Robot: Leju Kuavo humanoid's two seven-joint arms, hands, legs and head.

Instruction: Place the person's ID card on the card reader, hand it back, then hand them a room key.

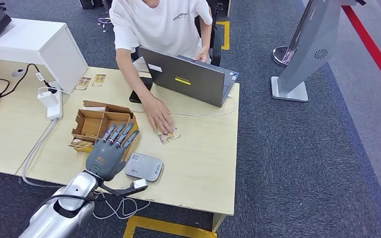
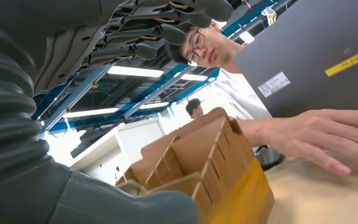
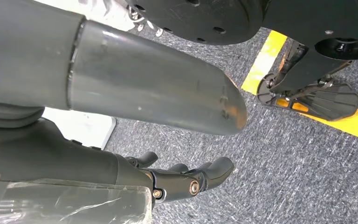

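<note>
My left hand hovers open over the table, its fingers stretched flat above the near edge of a compartmented cardboard box. Close by its right side lies the grey card reader. A person in a white shirt sits across the table. Their hand rests flat on the tabletop, fingertips at a small patterned card. In the left wrist view my fingers spread over the box, with the person's hand beyond. My right hand hangs over grey carpet and holds nothing.
An open grey laptop stands before the person. Two more patterned cards lie at the table's back, and another at the box's front. A white adapter with cables sits at the left. A grey stand occupies the floor at the right.
</note>
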